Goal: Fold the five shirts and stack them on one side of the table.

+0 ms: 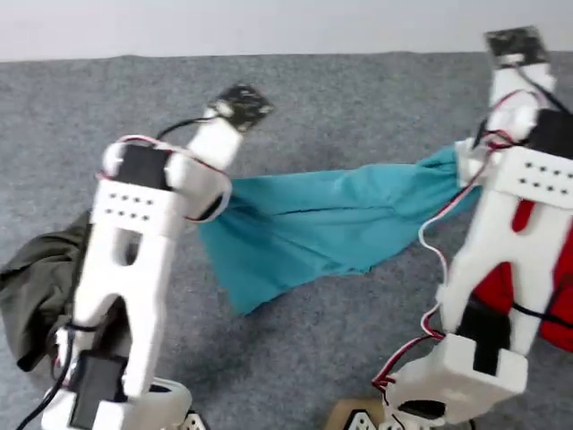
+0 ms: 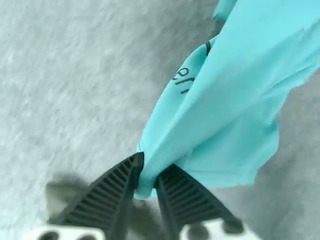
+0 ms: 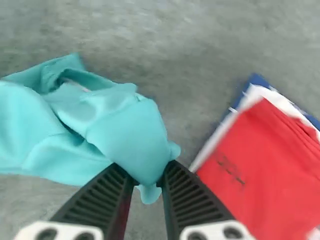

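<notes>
1. Two arms hold one teal shirt [image 1: 322, 224] between them. It is stretched across the middle of the grey surface [image 1: 358, 98], with its lower edge sagging down.
2. The left fingers [image 2: 129, 175] are closed tight on a bunched edge of the teal shirt.
3. The right fingers [image 3: 119, 187] are pinched together on the shirt's opposite end.
4. A red shirt [image 3: 260, 170] lies folded flat beside the right arm [image 1: 501, 269] — on top of white and blue layers [image 3: 252, 95].
5. An olive shirt [image 1: 36, 287] lies crumpled by the left arm [image 1: 134, 242] — near the surface's edge.
</notes>
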